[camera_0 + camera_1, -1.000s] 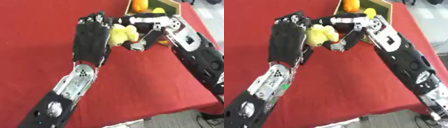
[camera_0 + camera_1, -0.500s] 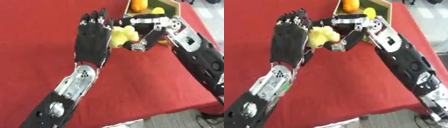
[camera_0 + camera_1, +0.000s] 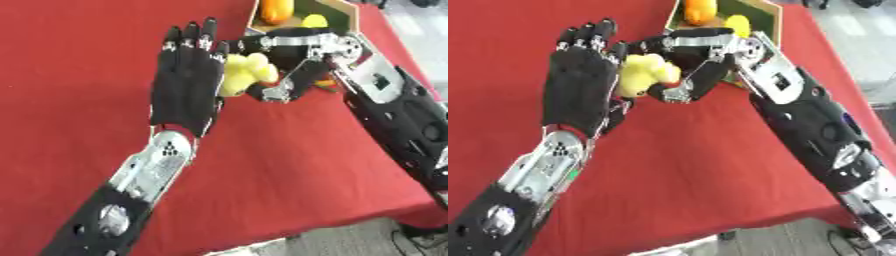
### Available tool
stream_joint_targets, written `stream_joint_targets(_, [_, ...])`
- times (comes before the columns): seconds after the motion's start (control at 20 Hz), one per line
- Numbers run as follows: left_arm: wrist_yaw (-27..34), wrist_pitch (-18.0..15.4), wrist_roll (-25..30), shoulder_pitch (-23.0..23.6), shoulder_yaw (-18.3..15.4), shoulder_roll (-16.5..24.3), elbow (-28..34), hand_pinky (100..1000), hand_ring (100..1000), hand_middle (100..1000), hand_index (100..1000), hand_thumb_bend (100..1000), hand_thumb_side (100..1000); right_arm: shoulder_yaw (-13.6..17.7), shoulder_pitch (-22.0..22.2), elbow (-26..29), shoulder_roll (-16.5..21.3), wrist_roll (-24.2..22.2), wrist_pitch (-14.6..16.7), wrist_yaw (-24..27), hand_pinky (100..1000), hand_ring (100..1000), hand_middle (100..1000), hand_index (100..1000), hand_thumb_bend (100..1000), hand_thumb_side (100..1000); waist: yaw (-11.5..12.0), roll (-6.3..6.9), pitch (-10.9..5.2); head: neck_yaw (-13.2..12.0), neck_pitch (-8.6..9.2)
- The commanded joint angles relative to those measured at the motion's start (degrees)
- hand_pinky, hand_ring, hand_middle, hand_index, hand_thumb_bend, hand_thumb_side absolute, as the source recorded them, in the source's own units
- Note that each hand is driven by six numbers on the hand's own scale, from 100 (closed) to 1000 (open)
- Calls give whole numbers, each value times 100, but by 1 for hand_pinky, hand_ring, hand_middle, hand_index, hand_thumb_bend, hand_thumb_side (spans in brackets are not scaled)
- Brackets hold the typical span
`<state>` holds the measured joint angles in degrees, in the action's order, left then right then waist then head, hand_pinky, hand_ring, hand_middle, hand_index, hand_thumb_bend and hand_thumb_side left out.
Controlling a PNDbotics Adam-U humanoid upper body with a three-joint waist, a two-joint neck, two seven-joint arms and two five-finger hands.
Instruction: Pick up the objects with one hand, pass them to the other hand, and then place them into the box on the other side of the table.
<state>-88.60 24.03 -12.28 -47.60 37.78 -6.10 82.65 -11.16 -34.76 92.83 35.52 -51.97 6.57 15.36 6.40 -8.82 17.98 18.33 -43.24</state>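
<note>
Between the two arms, above the red worktop (image 3: 79, 75), the handover is under way. The right robot hand (image 3: 293, 75) curls its fingers round a yellow toy (image 3: 243, 74) and holds it off the cloth. The left robot hand (image 3: 185, 80) stands just left of it, fingers straight and spread, palm facing the toy and apparently touching its side without yet closing. The toy's lumpy body runs roughly sideways between them. Behind the right wrist, at the far edge, sits the box (image 3: 346, 12), already holding an orange thing (image 3: 276, 10) and a yellow thing (image 3: 313, 21).
</note>
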Motion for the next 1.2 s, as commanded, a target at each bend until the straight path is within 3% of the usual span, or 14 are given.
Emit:
stream_joint_targets(0.05, [-57, -23, -33, -62, 10, -93, 68, 580, 631, 652, 832, 944, 199, 90, -58, 142, 103, 1, 15, 30, 765, 1000, 131, 344, 100, 168, -15, 19, -83, 23, -21])
stream_joint_targets(0.55, [-75, 214, -373, -73, 0, -79, 119, 593, 660, 682, 855, 967, 301, 169, -7, 79, 123, 1, -13, 43, 759, 1000, 129, 341, 100, 166, -2, 8, -98, 16, -3])
stream_joint_targets(1.2, [2, 346, -654, -43, -2, -86, 29, 602, 671, 689, 858, 972, 288, 225, 50, 29, 112, 1, -51, 22, 752, 1000, 127, 337, 100, 156, -6, -7, -95, 17, -22])
